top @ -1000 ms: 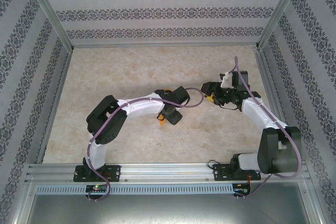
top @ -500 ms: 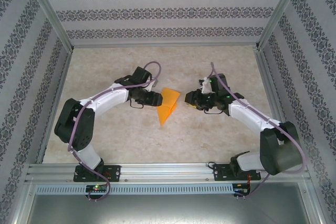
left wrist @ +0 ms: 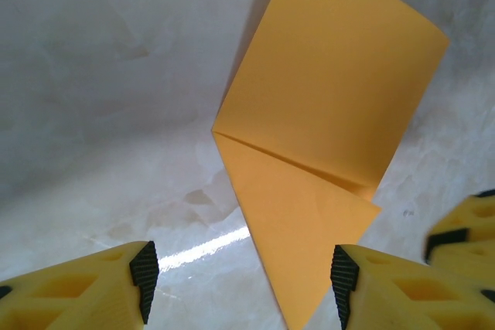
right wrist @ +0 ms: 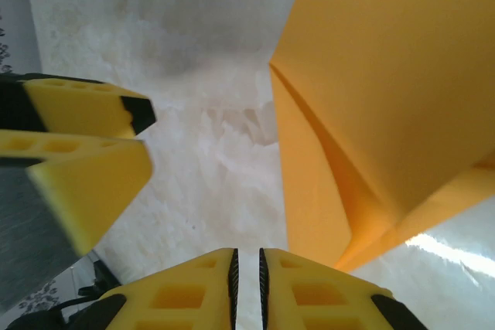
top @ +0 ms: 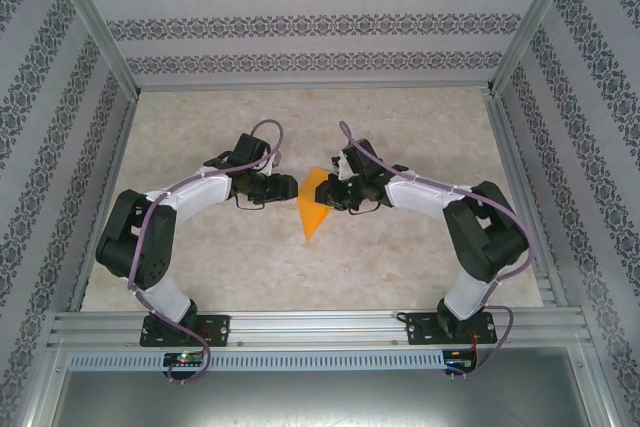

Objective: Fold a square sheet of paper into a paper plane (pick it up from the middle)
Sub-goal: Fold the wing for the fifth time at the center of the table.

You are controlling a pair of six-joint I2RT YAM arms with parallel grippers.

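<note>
The orange-yellow sheet of paper (top: 312, 211) lies on the table between the two arms, folded into a wedge with its point toward the near edge. In the left wrist view the paper (left wrist: 325, 106) shows a diagonal crease, and its tip reaches between the wide-apart fingers of my open left gripper (left wrist: 243, 284). From above, the left gripper (top: 291, 187) sits at the paper's left edge. My right gripper (top: 334, 193) is at the paper's right edge. In its wrist view the right gripper (right wrist: 247, 276) is shut on nothing, and a raised flap of the paper (right wrist: 387, 90) stands beside it.
The marble-patterned table (top: 240, 257) is bounded by aluminium posts and patterned walls (top: 320, 17). A metal rail (top: 320, 327) runs along the near edge by the arm bases. The left gripper's yellow fingers (right wrist: 85, 144) show in the right wrist view.
The left arm drew back off the paper to its left side. The right arm swung left from the far right, bringing its gripper to the paper's right edge.
</note>
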